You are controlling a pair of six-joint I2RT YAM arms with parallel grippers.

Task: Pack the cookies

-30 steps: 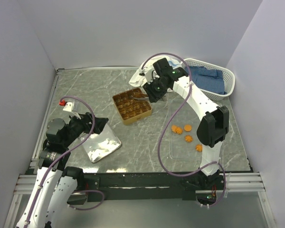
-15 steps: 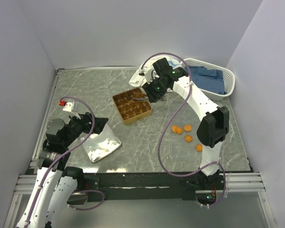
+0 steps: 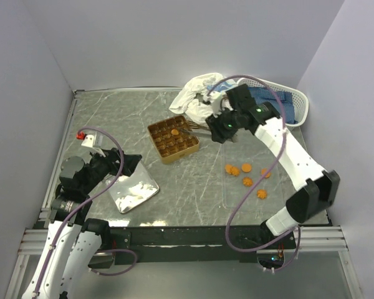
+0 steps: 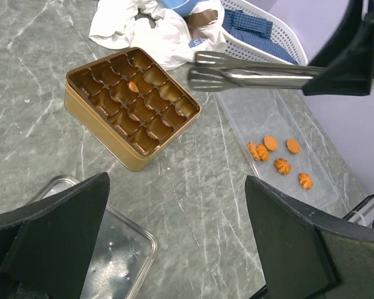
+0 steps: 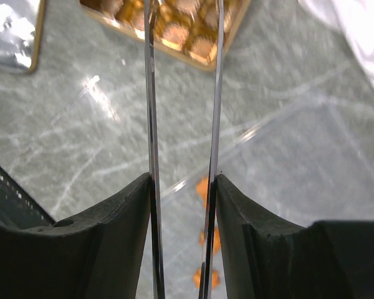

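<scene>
Empty tongs (image 4: 255,71) in right gripper (image 5: 182,187), tips apart, right of tin (image 4: 100,128).
One cookie (image 4: 133,86) in tin; other cookies (image 4: 282,166) in clear tray (image 4: 255,112), near right; white cloth (image 3: 196,96) and basket (image 3: 280,103) far; left gripper (image 4: 174,224) spread wide.

No legible text, number or brand in any view. The white cloth (image 4: 143,28) behind the tin (image 4: 100,128) carries a blue-and-brown printed patch (image 4: 198,25) with small marks at its lower edge. These are too small and blurred to read.
</scene>
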